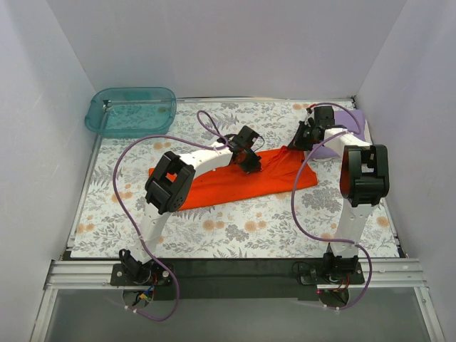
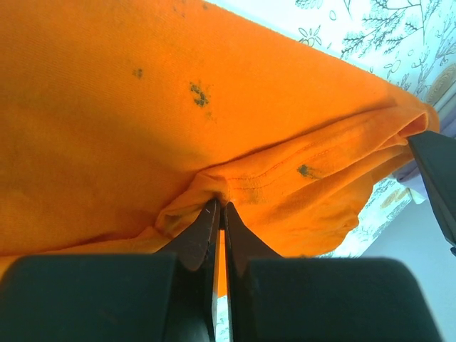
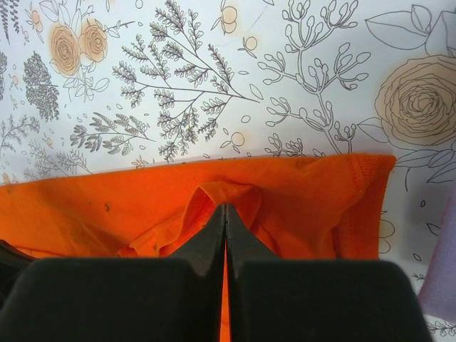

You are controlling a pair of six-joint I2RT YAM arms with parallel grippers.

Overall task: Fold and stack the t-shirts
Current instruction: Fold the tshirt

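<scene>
- Clamping with the left claw [image 2: 221, 208]: shut tight on a raised pucker of the orange-red t-shirt [image 1: 235, 187], near its middle, well in from the far edge.
- Clamping likewise with the right claw [image 3: 224, 209]: closed on a small tuck of the same cloth, just inside the far right corner.
- Gripping at two spots, one near the middle of the cloth and one near the far right corner, most likely to lift the cloth level and bring it over toward the near side as a fold.
- Bearing everything on a flowered cover: counter [image 1: 249, 231].
- Lying flat across the middle, slanted a little and drawn out into a long band from left to right; looks partly folded.
- Parked at the far left corner, well apart from the cloth: teal tub [image 1: 132, 110], out of the folding's way.
- Waiting at the far right, just beyond the right claw: lavender t-shirt [image 1: 350, 122], partly hidden by the arm, so folded or not, cannot tell; no stack made yet.
</scene>
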